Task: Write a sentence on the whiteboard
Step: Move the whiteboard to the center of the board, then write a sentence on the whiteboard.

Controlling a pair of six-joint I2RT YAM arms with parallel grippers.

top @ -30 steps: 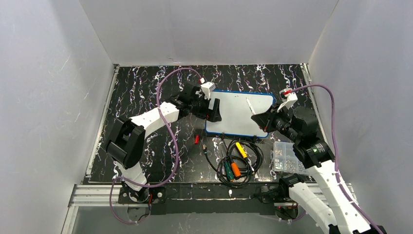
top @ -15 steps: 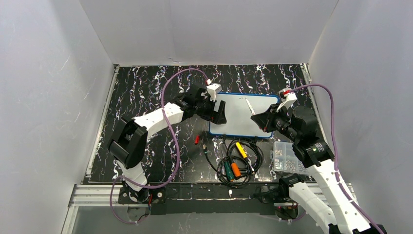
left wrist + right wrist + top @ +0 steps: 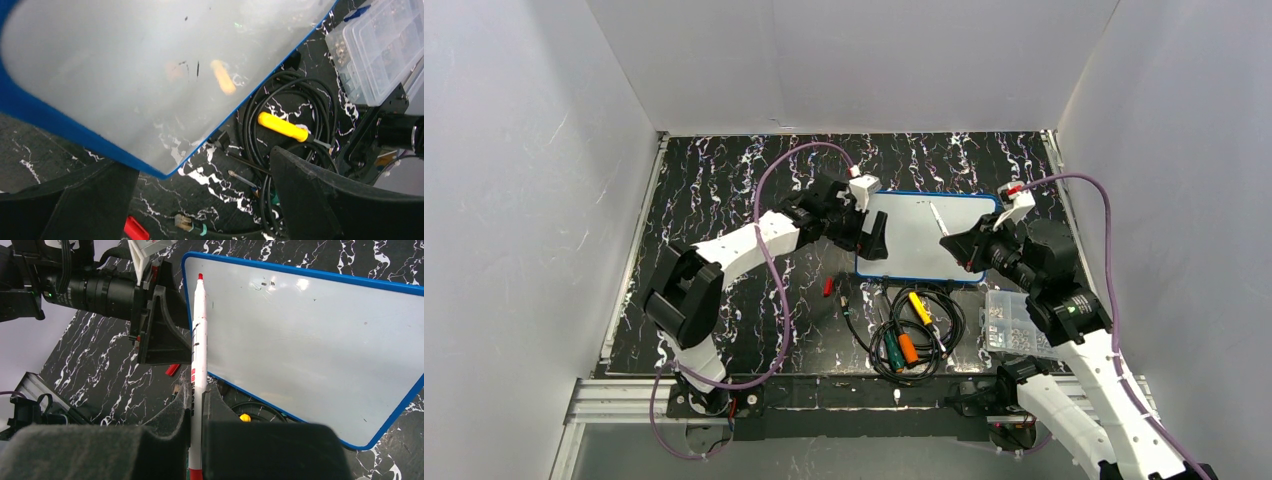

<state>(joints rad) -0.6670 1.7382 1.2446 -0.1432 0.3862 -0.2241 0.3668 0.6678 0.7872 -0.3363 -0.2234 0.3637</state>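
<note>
The whiteboard (image 3: 924,240) lies flat on the dark marbled table, white with a blue rim (image 3: 280,271). No sentence shows on it; its face (image 3: 125,75) is blank apart from a few small dark specks. My left gripper (image 3: 871,232) sits at the board's left edge, open, with its wide-apart jaws either side of the board's near-left corner (image 3: 162,172). My right gripper (image 3: 197,405) is shut on a white marker (image 3: 198,340). The marker's red tip (image 3: 200,276) points at the board's far edge, and in the top view the marker (image 3: 937,217) hangs over the board's right half.
In front of the board lies a coil of black cable (image 3: 914,325) with yellow (image 3: 918,306), orange (image 3: 908,348) and green (image 3: 892,348) handled tools. A red cap (image 3: 828,286) lies left of the coil and a clear screw box (image 3: 1014,325) right of it. White walls enclose the table.
My left gripper has moved right along with the whiteboard, which has slid a little to the right. Its jaws have opened slightly wider. The right arm and marker have stayed still.
</note>
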